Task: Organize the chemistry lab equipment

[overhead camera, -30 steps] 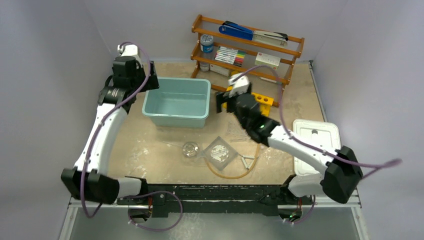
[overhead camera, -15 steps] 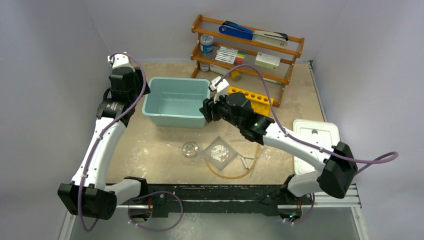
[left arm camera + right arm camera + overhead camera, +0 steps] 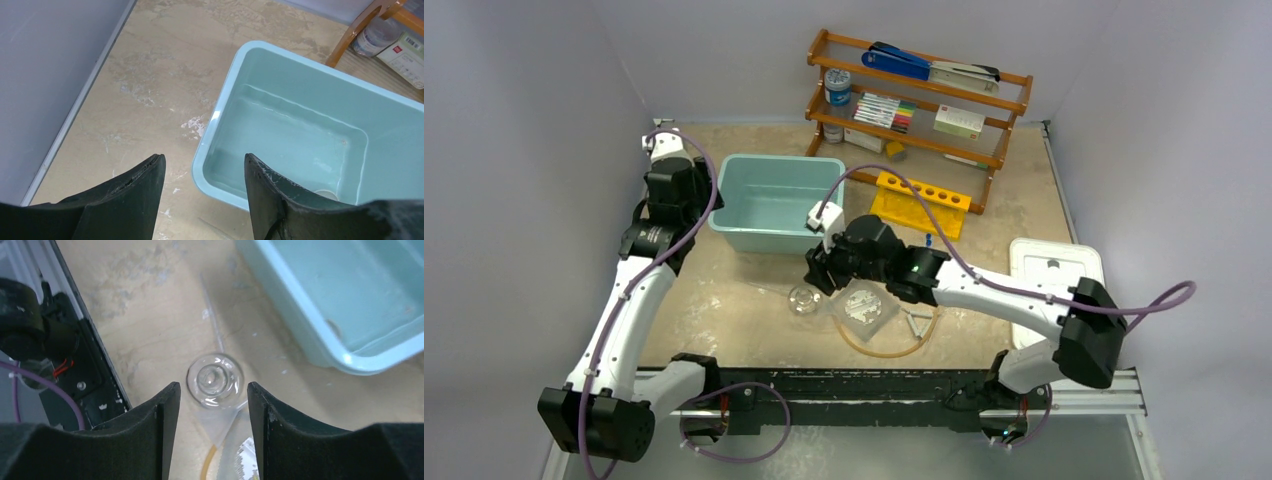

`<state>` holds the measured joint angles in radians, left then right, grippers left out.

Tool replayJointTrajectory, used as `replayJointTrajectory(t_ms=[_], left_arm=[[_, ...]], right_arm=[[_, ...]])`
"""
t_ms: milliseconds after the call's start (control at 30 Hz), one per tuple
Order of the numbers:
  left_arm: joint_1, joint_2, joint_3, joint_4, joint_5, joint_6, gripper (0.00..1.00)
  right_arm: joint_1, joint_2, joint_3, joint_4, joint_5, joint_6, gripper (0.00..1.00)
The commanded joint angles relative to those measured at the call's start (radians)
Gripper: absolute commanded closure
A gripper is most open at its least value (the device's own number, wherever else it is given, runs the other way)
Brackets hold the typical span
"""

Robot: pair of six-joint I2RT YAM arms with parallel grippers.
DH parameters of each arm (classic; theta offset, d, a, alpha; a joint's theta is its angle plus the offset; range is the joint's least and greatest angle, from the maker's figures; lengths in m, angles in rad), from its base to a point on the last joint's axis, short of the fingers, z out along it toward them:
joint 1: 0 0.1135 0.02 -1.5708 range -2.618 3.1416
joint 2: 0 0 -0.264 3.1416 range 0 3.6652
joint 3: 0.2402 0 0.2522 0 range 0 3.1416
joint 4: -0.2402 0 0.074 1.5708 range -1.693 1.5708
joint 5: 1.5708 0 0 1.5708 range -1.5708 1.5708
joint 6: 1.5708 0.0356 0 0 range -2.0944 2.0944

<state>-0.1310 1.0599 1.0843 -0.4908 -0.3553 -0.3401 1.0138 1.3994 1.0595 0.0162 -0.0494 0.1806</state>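
A round glass flask (image 3: 804,299) stands on the table in front of the teal bin; in the right wrist view the flask (image 3: 215,378) sits just ahead of the gap between my open fingers. My right gripper (image 3: 817,268) hovers open above it, empty. A square transparent dish (image 3: 865,304) lies right of the flask, on a looping amber rubber tube (image 3: 886,350), with a clear Y-connector (image 3: 915,322) beside it. The yellow holed rack (image 3: 921,203) lies near the wooden shelf. My left gripper (image 3: 204,165) is open and empty over the bin's left rim.
The teal bin (image 3: 779,238) stands at centre back, holding a small round item in one corner (image 3: 326,194). A wooden shelf (image 3: 919,88) with markers and a blue stapler is at the back. A white lid (image 3: 1057,285) lies at the right. A thin clear rod (image 3: 214,330) lies beside the flask.
My right arm has swung left and toward the near edge, from over the yellow rack to above the flask. My left arm has shifted slightly toward the near edge.
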Motion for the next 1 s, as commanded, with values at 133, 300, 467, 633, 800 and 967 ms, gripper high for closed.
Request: replayJointTrajectory(t_ms=[133,300,467,633,800,967], left_arm=[[0.007,-0.050,-0.038,0.049,-0.064,0.000,0.41],[0.008,-0.044,-0.041,0.048,-0.064,0.000,0.41],[0.008,-0.044,-0.049,0.047,-0.074,0.000,0.41],[0.008,-0.035,-0.043,0.048,-0.067,0.000,0.41],[0.010,-0.027,-0.044,0.042,-0.063,0.002,0.41],[0.013,-0.026,-0.048,0.039,-0.063,0.002,0.41]], right_arm=[[0.057,0.130,-0.007,0.023,-0.005,0.011,0.42],[0.063,0.195,-0.001,0.039,0.007,-0.010,0.39],[0.065,0.237,0.019,0.042,0.011,-0.035,0.40],[0.065,0.250,0.033,0.036,0.013,-0.052,0.42],[0.075,0.269,0.054,0.034,0.011,-0.066,0.41],[0.090,0.295,0.080,0.030,0.029,-0.078,0.43]])
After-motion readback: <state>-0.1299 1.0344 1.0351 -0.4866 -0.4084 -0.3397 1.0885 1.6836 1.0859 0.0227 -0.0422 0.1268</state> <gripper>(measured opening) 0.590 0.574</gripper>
